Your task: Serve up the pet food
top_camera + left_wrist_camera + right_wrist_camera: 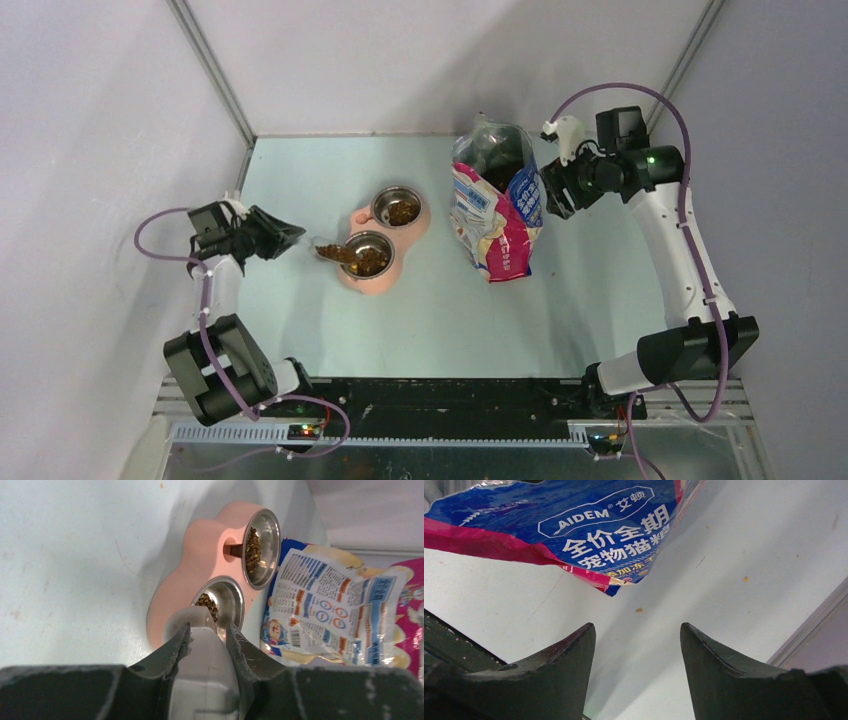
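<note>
Both far bowl (380, 196) and near bowl (389, 246) are stocked with kibble (401, 212). Scoop (330, 249), clamped in left gripper (290, 237), is pointed rightward over near bowl. Right gripper (551, 192), spread empty, is parked beside bag (490, 225).

The pet food (368, 259) is dark brown against shiny silver bowls (267, 535), set in a salmon-pink stand (205, 545). The bag (490, 225) is pink, white and blue with printed lettering; the scoop (207, 645) is cloudy grey, the table (440, 320) pale mint

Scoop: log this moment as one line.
left gripper shut on scoop at near bowl | kibble in it and far bowl | right gripper open by bag
</note>
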